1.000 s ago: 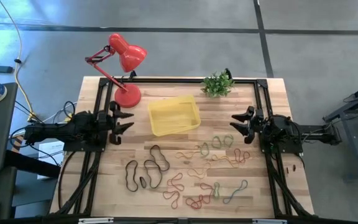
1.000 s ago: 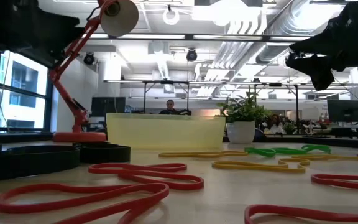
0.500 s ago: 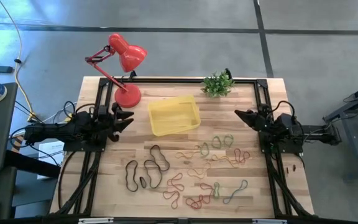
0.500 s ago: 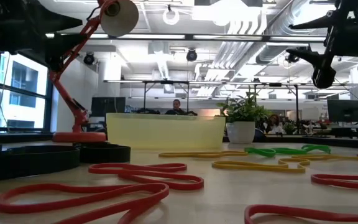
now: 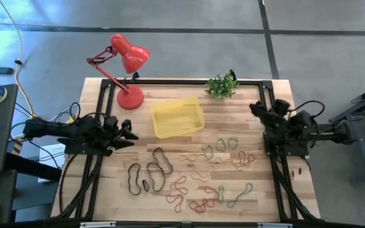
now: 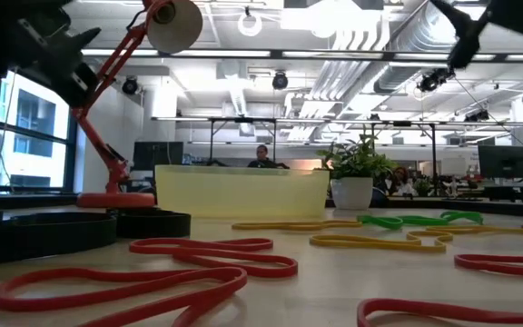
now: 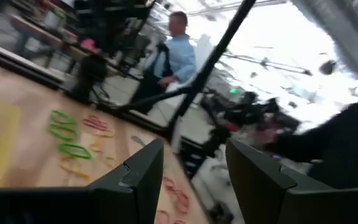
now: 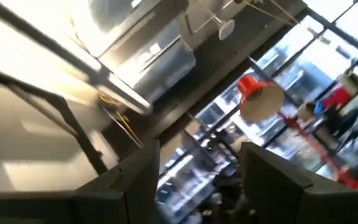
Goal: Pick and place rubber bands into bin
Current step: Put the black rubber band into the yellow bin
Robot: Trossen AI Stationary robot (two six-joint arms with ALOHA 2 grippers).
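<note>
The left end effector (image 5: pixel 130 133) and right end effector (image 5: pixel 256 107) are held released above the counter's (image 5: pixel 271 196) sides; bands (image 5: pixel 198 171) lie near the bin (image 5: pixel 177 116).

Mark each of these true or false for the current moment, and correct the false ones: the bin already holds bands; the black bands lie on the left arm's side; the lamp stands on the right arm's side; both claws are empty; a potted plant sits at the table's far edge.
1. The bin already holds rubber bands. False: it looks empty; the bands lie on the table.
2. The black bands lie on the left arm's side. True.
3. The red lamp stands on the right arm's side. False: it stands on the left arm's side, beside the bin.
4. The left claw and right claw are both open and empty. True.
5. A small potted plant sits at the far edge. True.
</note>
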